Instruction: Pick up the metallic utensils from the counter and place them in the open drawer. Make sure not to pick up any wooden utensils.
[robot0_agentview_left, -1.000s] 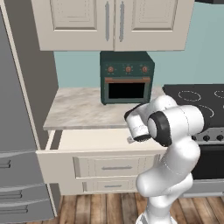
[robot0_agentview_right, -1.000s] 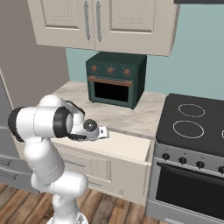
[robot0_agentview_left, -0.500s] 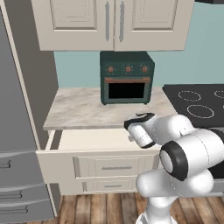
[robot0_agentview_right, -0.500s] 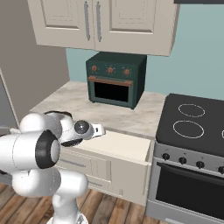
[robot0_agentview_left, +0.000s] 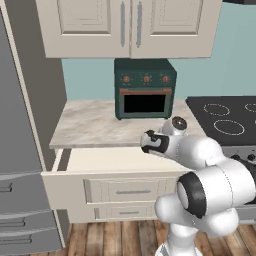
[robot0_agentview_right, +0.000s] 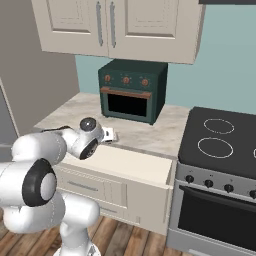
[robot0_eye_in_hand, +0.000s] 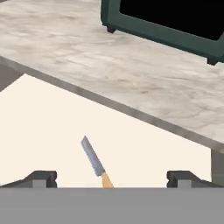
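- Where the hand view looks down between the two dark fingertips, the pincer (robot0_eye_in_hand: 111, 177) stands released, its tips wide apart at the lower left and lower right of the frame, with nothing between them.
- The knife (robot0_eye_in_hand: 95, 162) lies flat on the cream floor of the open drawer (robot0_eye_in_hand: 48, 127), in the lower middle of that frame; its bluish-steel blade points toward the upper left and its orange-tan handle runs down to the bottom edge.
- The knife touches neither fingertip; it sits between them, nearer the left one.
- Above the drawer, the worktop (robot0_eye_in_hand: 131, 65) crosses the frame as a beige marbled slab, its grey front edge slanting from the left side down to the right.
- A dark green toaster oven (robot0_eye_in_hand: 175, 22) stands on the worktop at the upper right of the hand view, its black window cut off by the top edge.
- In the left base view the drawer (robot0_agentview_left: 100, 160) is pulled out below the worktop (robot0_agentview_left: 90, 125), and the pincer (robot0_agentview_left: 145, 141) hangs over the drawer's right part, in the middle of the frame.
- In the right base view the pincer (robot0_agentview_right: 111, 135) sits at the middle left, over the worktop edge and the drawer (robot0_agentview_right: 135, 162).
- A black stove top (robot0_agentview_right: 220, 142) fills the right side of that view, beside the worktop.
- Cream cabinet doors (robot0_agentview_left: 130, 25) hang along the top of the left base view.
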